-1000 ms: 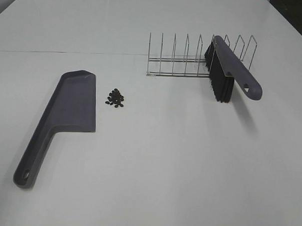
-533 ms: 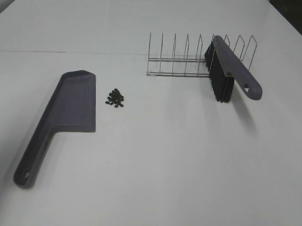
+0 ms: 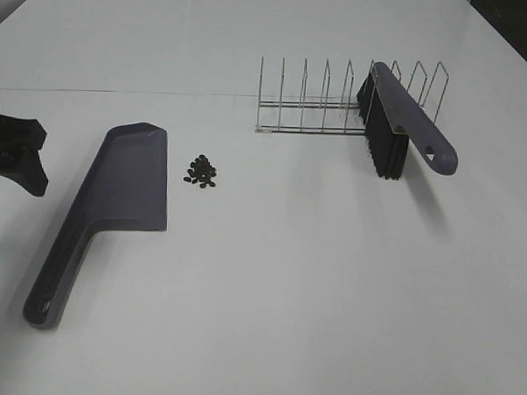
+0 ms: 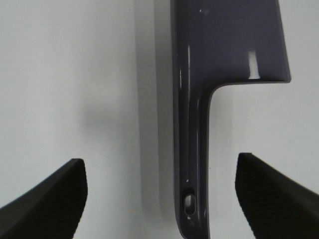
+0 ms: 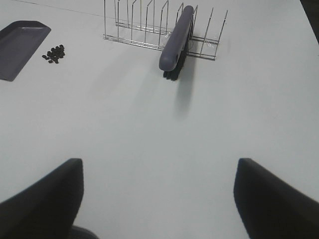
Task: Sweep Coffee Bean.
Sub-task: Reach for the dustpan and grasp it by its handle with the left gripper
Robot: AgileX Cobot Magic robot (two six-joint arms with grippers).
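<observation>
Left wrist view: the left gripper point(image 4: 159, 162) hangs with fingers spread wide, and the dustpan point(image 4: 192, 149) handle lies flat below, between them and slightly off-centre. The right gripper point(image 5: 157, 167) is also spread, holds nothing, and is well apart from the dustpan. The coffee bean point(image 3: 202, 171) pile sits just beside the dustpan's long edge. A lopsided pinch could swivel the pan into the pile and scatter it. Half a second ago the exterior high view showed no left gripper; now it appears beside the dustpan, which has not moved.
</observation>
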